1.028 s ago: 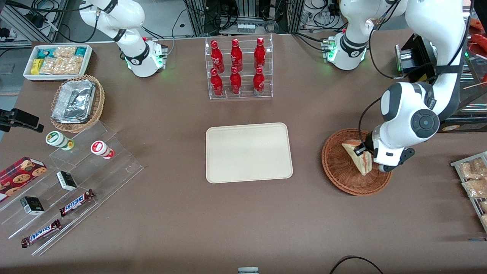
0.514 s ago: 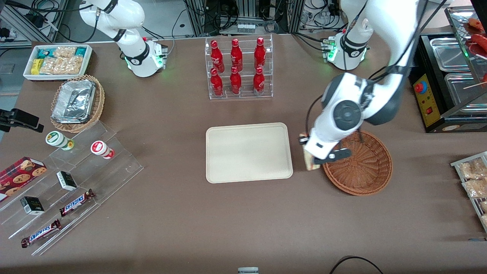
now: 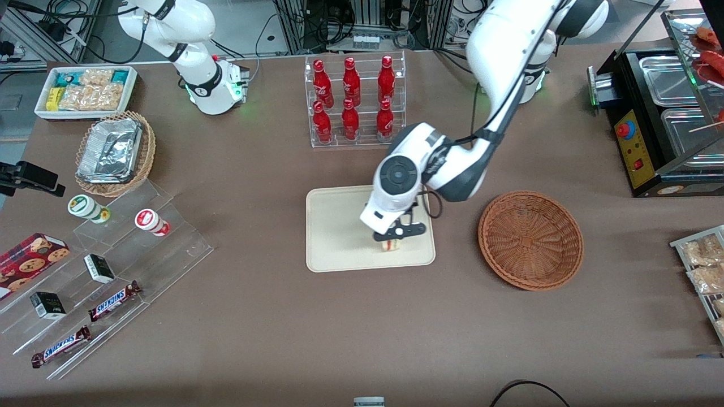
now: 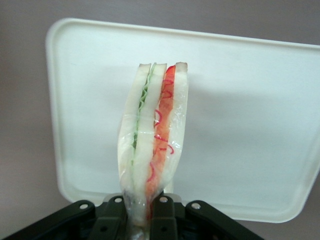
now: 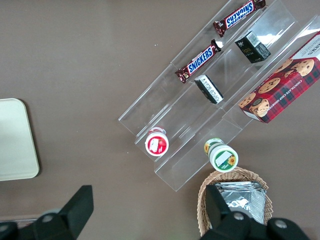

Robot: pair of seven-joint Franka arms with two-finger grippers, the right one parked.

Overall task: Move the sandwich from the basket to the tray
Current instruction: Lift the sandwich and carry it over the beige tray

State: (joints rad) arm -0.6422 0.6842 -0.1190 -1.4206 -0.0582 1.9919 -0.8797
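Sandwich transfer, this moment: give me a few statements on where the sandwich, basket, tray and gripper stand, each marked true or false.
1. The gripper is shut on the sandwich. True.
2. The sandwich lies in the basket. False: the basket holds nothing; the sandwich hangs in the gripper over the tray.
3. The gripper is above the tray. True.
4. The sandwich is held by its bread faces, filling edge showing to the wrist camera. True: the fingers press it from both sides.
5. The basket sits on the tray. False: it rests on the table, apart from the tray, toward the working arm's end.
6. The tray already carries other food. False: nothing lies on it.
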